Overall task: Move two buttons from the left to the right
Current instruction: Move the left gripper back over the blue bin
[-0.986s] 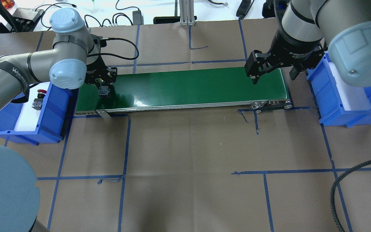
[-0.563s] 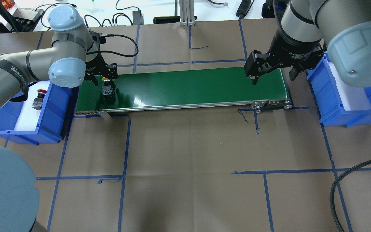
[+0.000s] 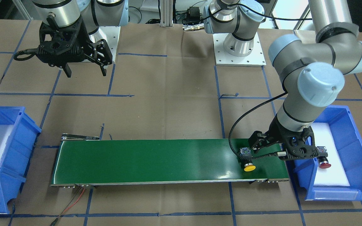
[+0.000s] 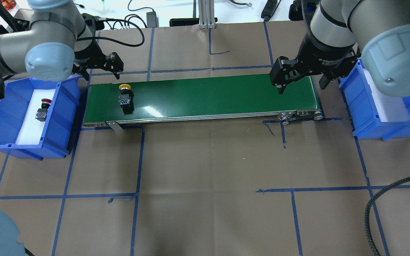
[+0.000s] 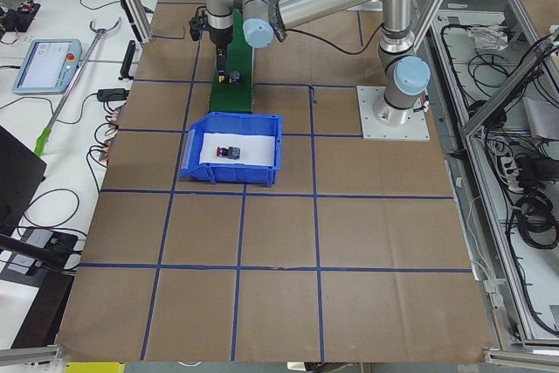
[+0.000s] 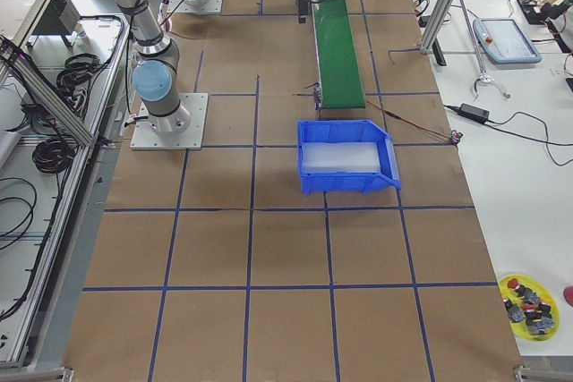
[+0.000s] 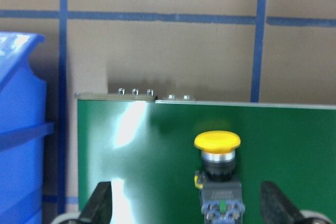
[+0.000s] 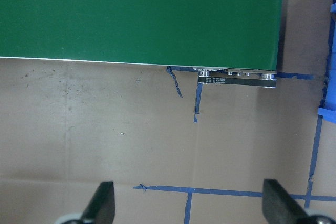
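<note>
The yellow-capped button [image 4: 125,96] lies on its side at the left end of the green belt [image 4: 208,94], free of any gripper; it also shows in the front view [image 3: 247,160] and the left wrist view [image 7: 218,177]. The red button [image 4: 43,108] rests on white foam in the left blue bin [image 4: 62,117], as the front view [image 3: 323,160] also shows. My left gripper [image 4: 100,75] hangs open and empty over the belt's far left corner, beside the bin. Open and empty too, my right gripper [image 4: 301,85] hovers above the table on the near side of the belt's right end.
The right blue bin [image 4: 368,128] with white foam stands just past the belt's right end. A black braided cable [image 4: 379,199] curls at the near right. Blue tape lines cross the brown paper. A yellow dish of spare parts [image 6: 528,306] sits far off in the right side view.
My left gripper has opened, let go of the yellow button on the belt, and pulled back up toward the left bin. The button has shifted slightly right. The right arm is unmoved.
</note>
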You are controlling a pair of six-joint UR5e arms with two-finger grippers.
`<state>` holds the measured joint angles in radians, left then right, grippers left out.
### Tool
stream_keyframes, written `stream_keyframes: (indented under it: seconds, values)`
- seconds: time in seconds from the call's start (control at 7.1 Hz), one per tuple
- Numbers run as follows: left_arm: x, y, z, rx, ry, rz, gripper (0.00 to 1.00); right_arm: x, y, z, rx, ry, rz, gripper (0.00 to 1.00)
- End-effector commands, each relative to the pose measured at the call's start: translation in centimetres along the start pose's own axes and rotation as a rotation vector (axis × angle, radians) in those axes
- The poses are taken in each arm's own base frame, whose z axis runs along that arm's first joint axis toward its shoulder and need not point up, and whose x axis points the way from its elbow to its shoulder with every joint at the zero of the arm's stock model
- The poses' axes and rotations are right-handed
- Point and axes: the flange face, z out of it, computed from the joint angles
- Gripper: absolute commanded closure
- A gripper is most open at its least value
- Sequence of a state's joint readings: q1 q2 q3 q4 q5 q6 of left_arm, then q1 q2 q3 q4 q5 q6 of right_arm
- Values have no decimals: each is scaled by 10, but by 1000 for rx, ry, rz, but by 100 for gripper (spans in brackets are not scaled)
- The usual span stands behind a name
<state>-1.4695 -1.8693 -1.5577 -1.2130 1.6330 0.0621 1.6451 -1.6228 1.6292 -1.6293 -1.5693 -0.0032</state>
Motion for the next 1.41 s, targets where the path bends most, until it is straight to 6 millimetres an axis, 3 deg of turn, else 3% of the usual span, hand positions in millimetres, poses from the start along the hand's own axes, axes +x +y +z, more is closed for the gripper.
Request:
stream_keyframes:
  seconds: [0.0,0.14,0.42,0.84,0.99,1.27]
  values:
    - [-8,2,-51,-37,3,0,0,0,0,0,0,0,1,0]
    - [-37,-3,-48,-42,27,-9,0,0,0,0,0,0,-1,0]
    - [-127,-5,-37,-49,61,3,0,0,0,1,-2,0,1,0]
    - [-244,12,-9,-74,66,86,0,0,0,3,-6,1,2,0]
    - [-274,18,3,-89,75,94,0,0,1,3,-6,1,2,0]
    - [-286,15,22,-98,83,87,0,0,1,5,-11,1,4,0]
